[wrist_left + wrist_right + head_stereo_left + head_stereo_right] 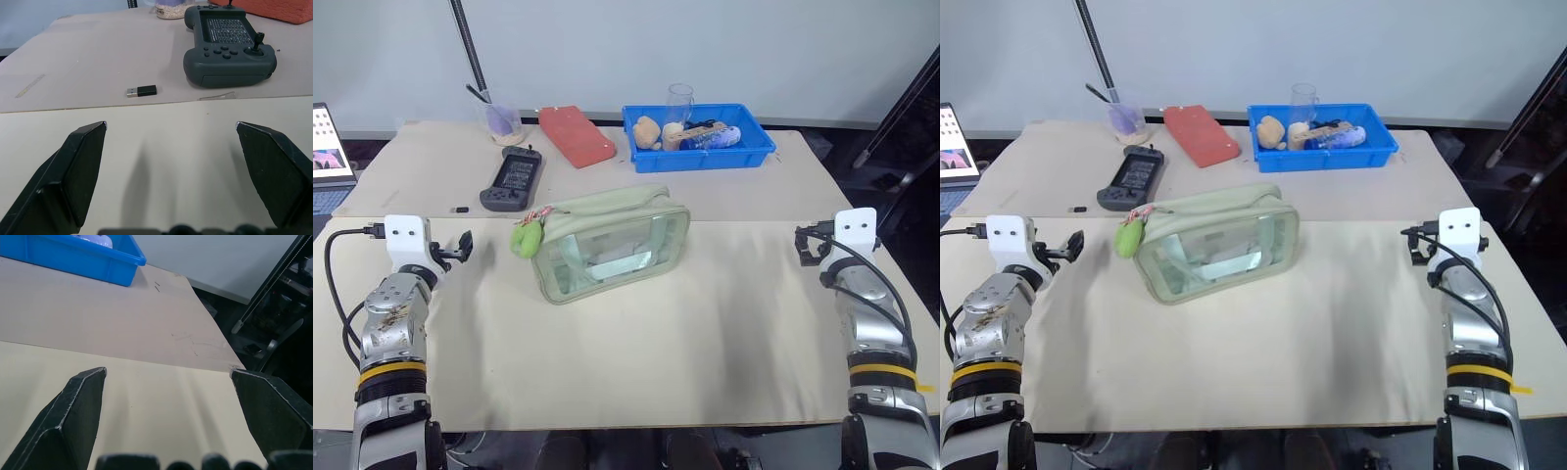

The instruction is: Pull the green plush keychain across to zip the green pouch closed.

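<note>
One fuzzy green plush keychain [524,239], boxy clear-windowed green pouch [612,245], smooth table [705,323]

Beige table [724,323] under green pouch [612,245]

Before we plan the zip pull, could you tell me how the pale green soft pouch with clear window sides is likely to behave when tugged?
The pale green soft pouch with clear window sides will probably slide rather than resist: nothing pins it to the smooth beige table covering. It looks empty through the window, so likely light. Its top sags unevenly, suggesting floppy walls that may buckle when the lime-green fuzzy plush keychain is pulled.
</note>
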You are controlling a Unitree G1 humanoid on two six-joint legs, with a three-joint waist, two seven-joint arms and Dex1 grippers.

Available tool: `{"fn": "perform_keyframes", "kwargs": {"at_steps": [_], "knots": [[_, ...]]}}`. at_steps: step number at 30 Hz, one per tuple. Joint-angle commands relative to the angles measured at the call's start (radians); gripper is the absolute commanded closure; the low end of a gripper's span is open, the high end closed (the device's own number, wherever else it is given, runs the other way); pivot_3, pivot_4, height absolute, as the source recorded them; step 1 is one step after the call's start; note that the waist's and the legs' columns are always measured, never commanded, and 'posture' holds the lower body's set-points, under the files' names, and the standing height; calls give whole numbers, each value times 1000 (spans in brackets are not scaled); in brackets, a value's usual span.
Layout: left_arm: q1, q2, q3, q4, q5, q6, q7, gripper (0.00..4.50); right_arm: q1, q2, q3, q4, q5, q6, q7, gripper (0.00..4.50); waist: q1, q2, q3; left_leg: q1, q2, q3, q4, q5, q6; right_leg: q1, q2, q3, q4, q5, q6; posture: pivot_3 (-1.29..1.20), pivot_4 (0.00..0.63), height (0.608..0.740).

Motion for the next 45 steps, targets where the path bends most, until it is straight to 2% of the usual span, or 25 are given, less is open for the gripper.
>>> {"fn": "perform_keyframes", "kwargs": {"at_steps": [1, 6, 9, 12, 17, 22, 26, 28, 31, 35, 38, 43, 44, 45], "knots": [[-10, 18, 12, 35, 1, -53, -3, 0, -21, -24, -21, -17, 2, -31, 4, 16, 0, 0, 0, 0, 0, 0, 0, 0, 0, 0, 0, 0, 0, 0, 0, 0, 150, 740], [-38, 67, 45, 99, -54, -92, -99, 0, -49, -46, -14, -6, 11, -50, 57, 16, -1, 0, 0, 0, 0, 0, 0, 0, 0, 0, 0, 0, 0, 0, 0, 0, 150, 740], [-76, 138, 74, 49, -131, -45, -204, 0, -87, -90, -3, -27, 52, -51, 193, 16, -2, -1, 1, -1, 0, 0, 0, 0, 0, -2, 0, 0, 0, 0, 0, 0, 150, 740], [-130, 243, 48, -59, -190, 25, -346, 0, -141, -160, 29, -88, 127, 2, 422, 16, -2, -1, 1, -3, 0, 0, 0, 0, 0, -3, 0, 0, 0, 0, 0, 0, 150, 740], [-271, 352, -96, -355, -302, 284, -503, 0, -188, -232, 65, -343, 354, 245, 711, 16, 5, 0, 1, -4, 0, 0, 0, 0, 0, -3, 0, 0, 0, 0, 1, 0, 150, 740], [-402, 363, -281, -635, -377, 484, -570, 0, -250, -242, 72, -601, 569, 496, 765, 16, 11, 0, 2, -3, 0, 0, 0, 0, 0, -3, 0, 0, 1, -1, 1, 0, 150, 740], [-436, 324, -433, -780, -345, 532, -582, 0, -249, -255, 84, -736, 656, 607, 762, 16, 16, 0, 2, -3, 0, 0, 0, 0, 0, -4, 1, 0, 1, -3, -2, 0, 150, 740], [-426, 310, -503, -804, -281, 503, -580, 0, -238, -267, 91, -788, 676, 632, 765, 16, 18, 0, 2, -3, 0, -1, 0, 0, 0, -4, 1, 0, 1, -3, -3, 0, 150, 740], [-412, 302, -608, -783, -141, 416, -570, 0, -236, -280, 93, -847, 710, 671, 754, 16, 22, 0, 2, -3, 0, 0, 0, 0, 0, -4, 1, 0, 2, -5, -6, 0, 150, 740], [-418, 254, -676, -729, -9, 341, -537, 0, -253, -286, 84, -900, 747, 704, 715, 16, 29, 0, 2, -4, 0, -1, 2, 0, 0, -5, 1, 0, 2, -5, -7, 0, 150, 740], [-415, 218, -690, -715, 31, 306, -547, 832, -274, -282, 75, -913, 770, 717, 684, 0, 30, 0, 2, -4, 0, -1, 2, 0, 0, -5, 1, 0, 2, -5, -6, 0, 150, 740], [-403, 186, -690, -703, 73, 270, -565, 3244, -232, -302, 63, -924, 758, 693, 677, 0, 30, 0, 2, -4, 0, -1, 2, 0, 0, -5, 1, 0, 2, -5, -6, 0, 150, 740], [-398, 187, -689, -699, 81, 262, -571, 3860, -221, -306, 63, -929, 752, 687, 678, 0, 30, 0, 2, -4, 0, -1, 2, 0, 0, -5, 1, 0, 2, -5, -6, 0, 150, 740], [-395, 189, -687, -693, 88, 250, -577, 4213, -213, -308, 60, -932, 754, 687, 677, 0, 30, 0, 2, -4, 0, -1, 2, 0, 0, -5, 1, 0, 2, -5, -6, 0, 150, 740]]}}
